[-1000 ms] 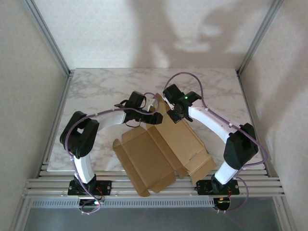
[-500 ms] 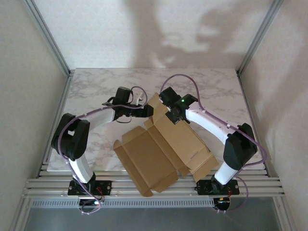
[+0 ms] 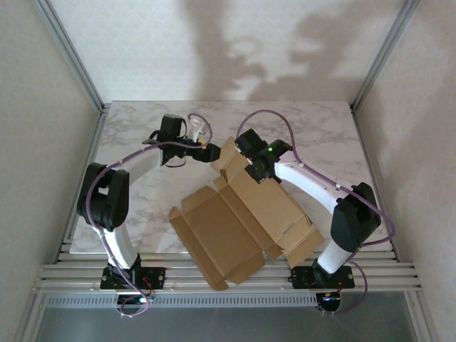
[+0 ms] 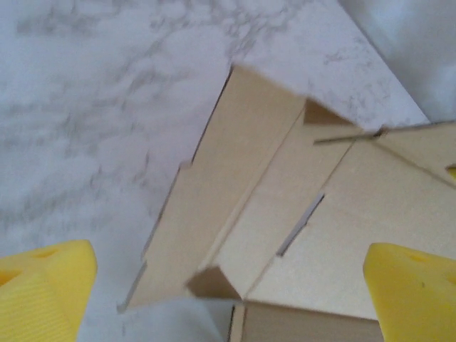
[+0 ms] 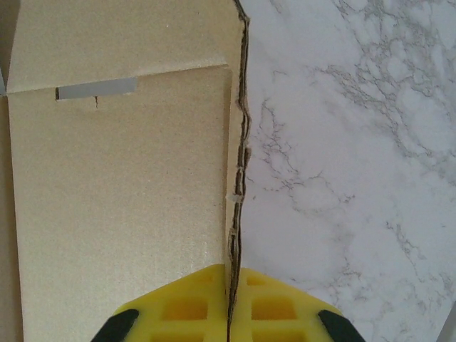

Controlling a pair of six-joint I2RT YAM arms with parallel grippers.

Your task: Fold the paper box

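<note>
Pulling back toward the upper left of the overhead view, my left tool (image 3: 208, 151) is now hovering just beside the far corner of the paper box (image 3: 235, 221). Its yellow fingers (image 4: 43, 292) are spread wider than a second ago and holding nothing. My right tool (image 5: 229, 285) is pinching a raised edge of the box between closed pads. The box is lying partly unfolded at the centre of the tabletop (image 3: 135, 149), reaching toward the bottom edge.
</note>
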